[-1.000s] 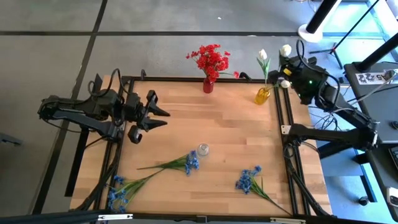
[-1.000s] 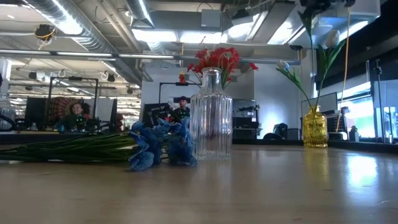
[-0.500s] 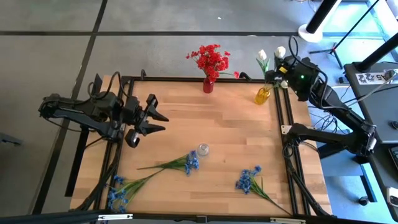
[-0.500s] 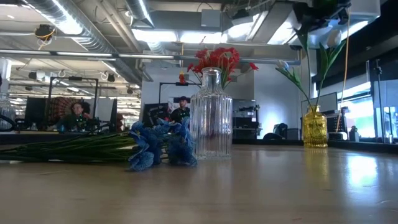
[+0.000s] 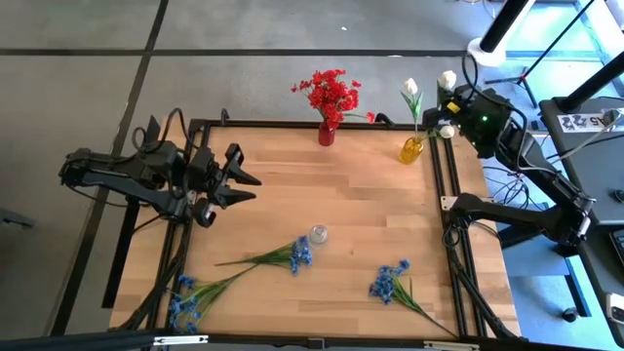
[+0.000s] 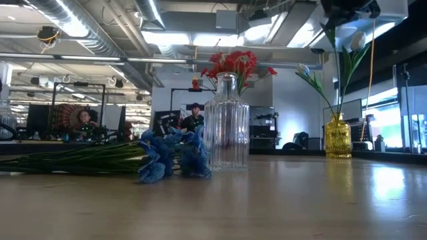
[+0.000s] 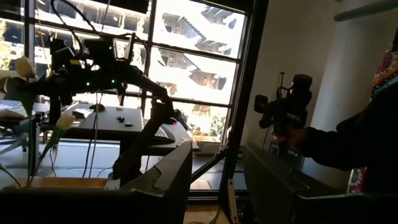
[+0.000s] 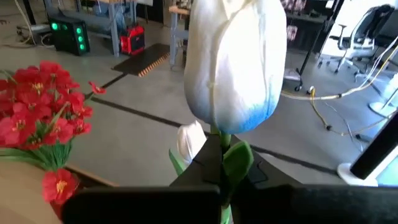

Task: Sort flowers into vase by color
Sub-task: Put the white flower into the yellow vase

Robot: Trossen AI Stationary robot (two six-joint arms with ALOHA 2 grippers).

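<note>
My right gripper (image 5: 445, 109) is at the table's far right corner, shut on a white tulip-like flower whose bud (image 8: 236, 62) shows large in the right wrist view. Beside it stands the yellow vase (image 5: 411, 149), which holds another white flower (image 5: 410, 88). The red flowers (image 5: 330, 93) stand in a red vase (image 5: 327, 135). Blue flowers (image 5: 297, 255) (image 5: 185, 300) (image 5: 390, 283) lie flat on the table around the clear glass vase (image 5: 318, 234). My left gripper (image 5: 249, 180) hovers open by the table's left edge. My right gripper pinches the white flower's green stem (image 8: 224, 155) just below the bud, between its two fingers. The bud stands above the fingers. The stem (image 6: 343, 87) runs down toward the yellow vase (image 6: 337, 137); whether its lower end is inside the mouth I cannot tell.
The wooden table (image 5: 370, 195) is framed by a dark rail. In the low view the clear vase (image 6: 227, 123) and a blue flower (image 6: 167, 157) stand in front. People sit at desks in the room behind, and one person shows at the edge of the left wrist view (image 7: 367, 137).
My right gripper carried the white flower a little toward the table's left, nearer the yellow vase, then back toward the right. My left gripper drew back slightly toward the table's left edge, still open.
</note>
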